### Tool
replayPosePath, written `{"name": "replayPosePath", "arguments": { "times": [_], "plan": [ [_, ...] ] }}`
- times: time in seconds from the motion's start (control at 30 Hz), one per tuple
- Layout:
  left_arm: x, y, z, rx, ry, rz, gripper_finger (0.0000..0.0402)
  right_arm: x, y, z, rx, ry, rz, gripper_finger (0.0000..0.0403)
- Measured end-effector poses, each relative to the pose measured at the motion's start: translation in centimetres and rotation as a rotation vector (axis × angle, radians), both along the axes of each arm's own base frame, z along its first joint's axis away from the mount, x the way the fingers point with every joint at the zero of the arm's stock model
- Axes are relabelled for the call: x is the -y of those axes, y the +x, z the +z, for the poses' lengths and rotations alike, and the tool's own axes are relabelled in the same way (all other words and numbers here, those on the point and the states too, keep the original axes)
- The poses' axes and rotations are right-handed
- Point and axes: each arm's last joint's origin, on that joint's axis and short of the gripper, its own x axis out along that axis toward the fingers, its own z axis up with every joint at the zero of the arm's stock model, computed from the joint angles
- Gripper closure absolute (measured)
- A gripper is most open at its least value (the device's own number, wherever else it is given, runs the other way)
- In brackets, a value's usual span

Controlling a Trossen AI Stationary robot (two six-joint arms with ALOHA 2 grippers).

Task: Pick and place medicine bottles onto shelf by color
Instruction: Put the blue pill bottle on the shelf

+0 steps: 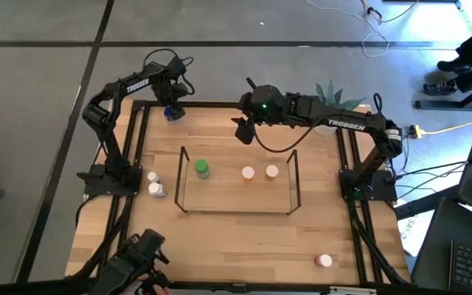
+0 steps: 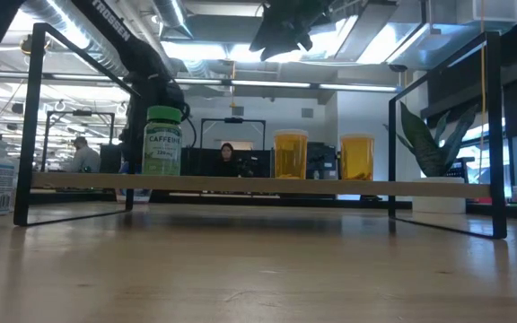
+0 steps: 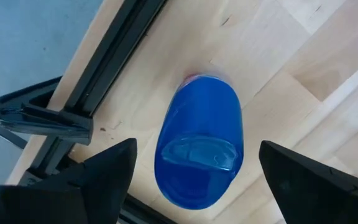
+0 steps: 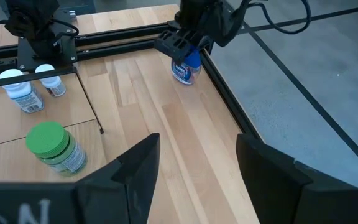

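Left gripper (image 1: 172, 109) hovers, fingers spread, over the blue-capped bottle (image 3: 199, 148) at the table's (image 1: 220, 238) far left corner, right gripper (image 1: 242, 131) spread and empty above the shelf's (image 1: 236, 211) far edge, shelf holding a green-capped bottle (image 1: 201, 169) and two orange bottles (image 1: 260, 172).

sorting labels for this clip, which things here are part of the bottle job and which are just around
Part of the job:
- shelf
- green-capped bottle, on the shelf
- two orange bottles, on the shelf
- blue-capped bottle, between the open left tool's fingers
- two white-capped bottles
- pink-capped bottle

Just around:
- potted plant
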Motion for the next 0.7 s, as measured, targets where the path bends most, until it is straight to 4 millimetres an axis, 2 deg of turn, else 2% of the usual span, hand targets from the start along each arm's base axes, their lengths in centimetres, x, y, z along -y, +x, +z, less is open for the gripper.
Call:
{"name": "replayPosePath", "arguments": {
  "times": [0.2, 0.47, 0.7],
  "plan": [
    [0.1, -0.1, -0.2, -0.002, -0.009, 0.023, 0.0068, 0.0, 0.0, 0.0, 0.000, 0.000, 0.000, 0.0189],
    [0.6, -0.3, -1.4, -0.013, -0.035, -0.019, 0.0068, 0.0, 0.0, 0.0, 0.000, 0.000, 0.000, 0.0189],
    [0.3, 0.2, -1.6, 0.057, -0.007, -0.030, 0.0068, 0.0, 0.0, 0.0, 0.000, 0.000, 0.000, 0.0189]
  ]
}}
